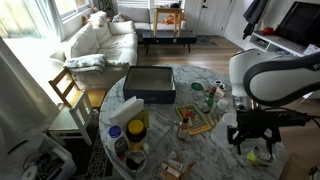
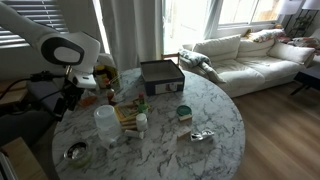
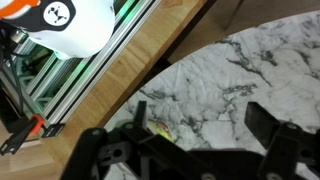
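Note:
My gripper (image 3: pixel 203 128) stands open over the edge of a round marble table (image 3: pixel 215 75), with only bare marble between its black fingers (image 3: pixel 266 122). A small yellow-green thing (image 3: pixel 160 130) peeks out beside the left finger, mostly hidden by it. In both exterior views the gripper (image 1: pixel 250 132) (image 2: pixel 68 97) hangs a little above the table's rim, jaws pointing down, touching nothing. A small greenish object (image 1: pixel 259 155) lies on the table just below it.
A dark flat box (image 1: pixel 150 83) (image 2: pixel 161 74) sits at the table's far side. A green bottle (image 1: pixel 210 97), a wooden tray (image 1: pixel 193 123), a yellow tub (image 1: pixel 137 126) and a clear cup (image 2: pixel 104 122) clutter the middle. Sofa (image 1: pixel 100 42), chair (image 1: pixel 68 88), wooden floor (image 3: pixel 130 60).

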Robot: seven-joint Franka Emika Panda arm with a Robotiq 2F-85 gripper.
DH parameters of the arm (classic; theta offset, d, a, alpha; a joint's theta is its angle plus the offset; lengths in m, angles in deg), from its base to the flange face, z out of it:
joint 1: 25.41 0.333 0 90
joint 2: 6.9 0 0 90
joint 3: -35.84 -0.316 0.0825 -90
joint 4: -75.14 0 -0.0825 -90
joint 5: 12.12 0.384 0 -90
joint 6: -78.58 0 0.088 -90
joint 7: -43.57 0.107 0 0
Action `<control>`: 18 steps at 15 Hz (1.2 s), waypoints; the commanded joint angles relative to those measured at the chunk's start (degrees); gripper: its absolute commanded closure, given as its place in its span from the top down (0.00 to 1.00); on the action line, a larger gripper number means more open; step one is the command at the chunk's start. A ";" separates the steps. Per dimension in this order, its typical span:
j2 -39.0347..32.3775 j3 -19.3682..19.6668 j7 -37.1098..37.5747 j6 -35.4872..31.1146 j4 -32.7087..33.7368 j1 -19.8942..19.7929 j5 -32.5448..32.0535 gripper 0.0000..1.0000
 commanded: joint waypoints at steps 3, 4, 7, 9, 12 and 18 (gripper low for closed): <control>7.88 3.93 0.26 3.20 -4.08 -6.13 -2.67 1.00; 9.08 4.91 1.43 2.03 -5.23 -7.77 -3.22 1.00; 7.04 4.93 1.78 1.78 -3.31 -9.00 -3.79 1.00; 8.35 6.01 2.44 0.24 -4.61 -11.10 -5.02 1.00; 9.00 5.94 3.16 -0.05 -5.15 -11.41 -5.10 1.00; 6.83 8.16 7.98 -8.07 -5.81 -14.66 -5.07 1.00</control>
